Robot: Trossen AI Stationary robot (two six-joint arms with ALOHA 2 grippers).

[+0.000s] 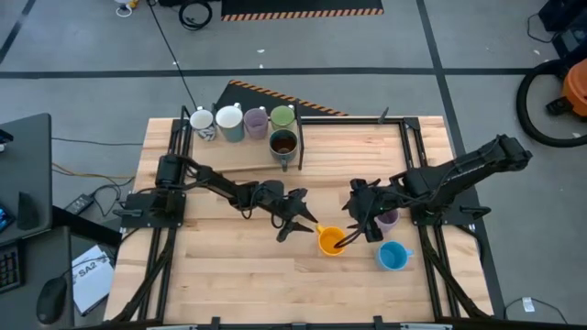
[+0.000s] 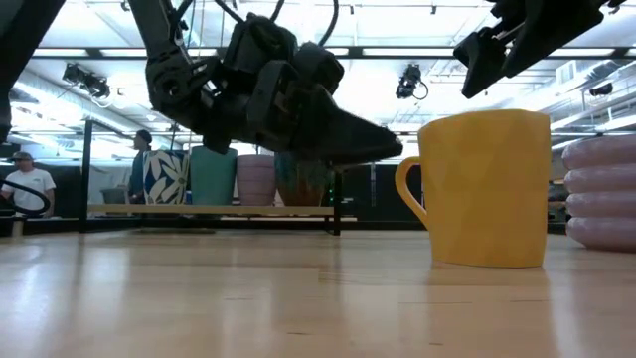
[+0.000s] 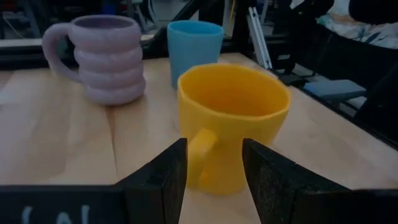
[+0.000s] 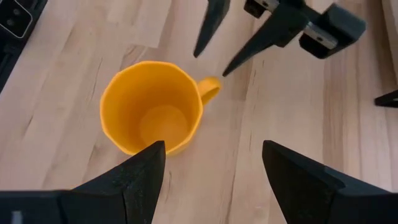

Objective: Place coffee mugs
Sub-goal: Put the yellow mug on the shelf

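Observation:
An orange mug [image 1: 329,242] stands upright on the table, its handle [image 4: 211,87] turned toward my left gripper. My left gripper [image 1: 305,225] is open and low over the table. Its fingertips [image 4: 225,70] stand just short of the handle, one on either side, as the left wrist view [image 3: 214,146] shows. My right gripper [image 4: 214,152] is open above the mug's rim, clear of it in the low view [image 2: 492,55]. A lilac ribbed mug [image 3: 106,59] and a blue mug [image 1: 393,256] stand upright to the right of the orange one.
Several mugs stand in a row on a low wooden board [image 1: 240,158] at the far left: a patterned white one [image 1: 202,125], a pale one [image 1: 229,122], a lilac one [image 1: 256,121], a green one [image 1: 282,116] and a dark brown one [image 1: 283,144]. People show in the room beyond [image 2: 25,189].

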